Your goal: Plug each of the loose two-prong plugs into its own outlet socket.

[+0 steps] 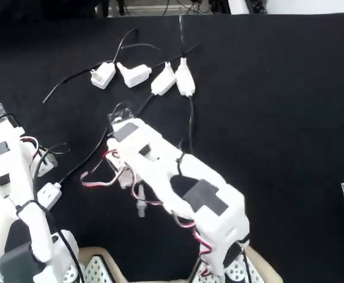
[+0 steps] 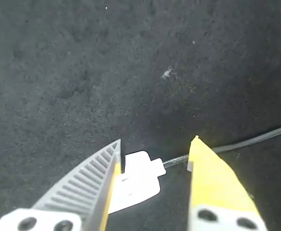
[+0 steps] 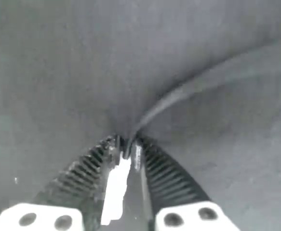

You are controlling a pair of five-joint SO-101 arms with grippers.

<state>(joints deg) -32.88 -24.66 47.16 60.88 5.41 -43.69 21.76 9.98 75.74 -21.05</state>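
Robot lab — 2 arms (image 1: 177,177), blk cloth table (image 1: 290,106)

left gripper (image 2: 157,142) spread wide; right arm (image 1: 160,159) stretched forward, right gripper (image 3: 126,142) clamped on plug (image 3: 115,192)

The high camera hangs over the black cloth (image 1: 290,88) and looks down from the arms' side. The arm bases are at six o'clock and a row of plugs (image 1: 141,75) lies far off toward twelve. The left wrist camera sits just behind the left gripper (image 2: 154,154), facing along its spread fingers at cloth close below. The right wrist camera (nearer still to the cloth) looks along the right gripper (image 3: 126,144), which is closed on a white plug (image 3: 115,192). All three views share the cloth.
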